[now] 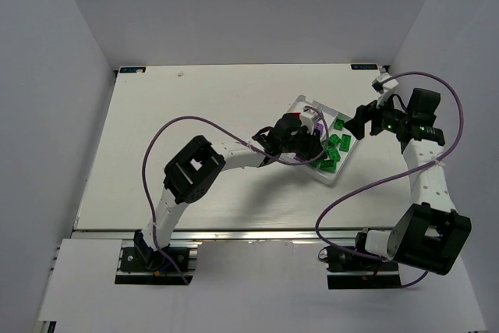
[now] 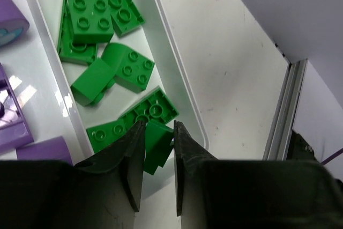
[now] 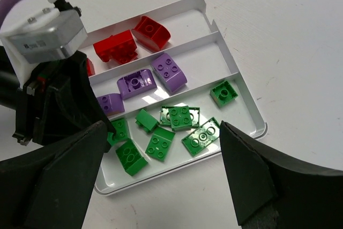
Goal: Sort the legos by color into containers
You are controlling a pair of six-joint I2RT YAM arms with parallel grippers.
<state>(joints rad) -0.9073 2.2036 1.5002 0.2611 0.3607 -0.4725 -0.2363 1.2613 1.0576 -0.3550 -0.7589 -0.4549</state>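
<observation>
The green lego [image 2: 158, 151] is sitting between the fingers of the left pincer [image 2: 159, 128], which is closing narrowly against its two sides. We are judging it gripped rather than merely straddled, though its underside is hidden from us. That pincer is hanging over one end of the outer compartment of the tray [image 3: 185, 22], so the brick is being held right over the lane where its colour belongs.

Just ahead of those tips, the other green legos [image 2: 99, 12] are lying loose in the same lane, some flat and some tipped on edge. To the pincer's side, one lane over, the purple legos [image 3: 169, 71] are resting, and the red legos [image 3: 115, 46] are occupying the lane beyond them. As we are reading it, each colour is sitting in its own lane and the sorting is nearing its end, since this piece needs only letting go.

The right pincer [image 3: 163, 130] is standing wide and empty. It is looking down at the tray from the green side and touching nothing, which is leaving its partner room. The tray is resting on the white counter [image 3: 300, 36].
</observation>
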